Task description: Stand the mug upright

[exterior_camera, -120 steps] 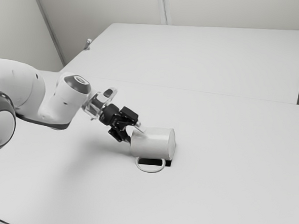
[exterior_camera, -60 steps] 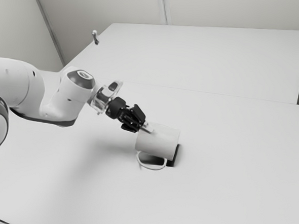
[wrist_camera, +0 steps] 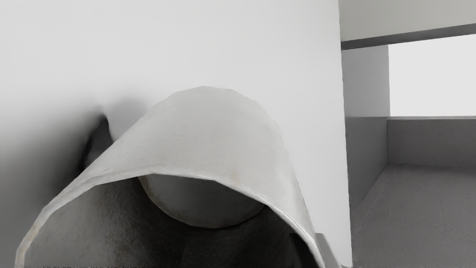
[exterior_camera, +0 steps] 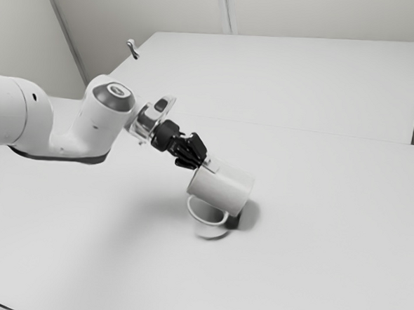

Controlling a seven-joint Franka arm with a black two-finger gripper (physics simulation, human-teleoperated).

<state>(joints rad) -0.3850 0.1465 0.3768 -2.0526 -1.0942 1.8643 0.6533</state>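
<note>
The white mug (exterior_camera: pixel 225 188) is tilted in the exterior view, its open end raised toward the arm, its base low toward the exterior view's right, and its handle (exterior_camera: pixel 205 216) on the underside. My gripper (exterior_camera: pixel 210 163) is shut on the mug's wall at the rim. In the wrist view the mug (wrist_camera: pixel 219 130) shows its outer wall and dark inside; the gripper (wrist_camera: pixel 316 253) pinches the rim there, one finger inside and the other outside. The inner finger is mostly hidden.
The white table (exterior_camera: pixel 313 260) spreads around the mug, with shadows beneath it. Behind stands a large white panel (exterior_camera: pixel 282 82). A small grey piece (exterior_camera: pixel 132 49) shows above the arm. In the wrist view, the table's edge borders a grey floor (wrist_camera: pixel 416 216).
The gripper has shut on the rim and moved up and slightly toward the exterior view's right. The mug, earlier lying on its side, has tipped with its open end rising.
</note>
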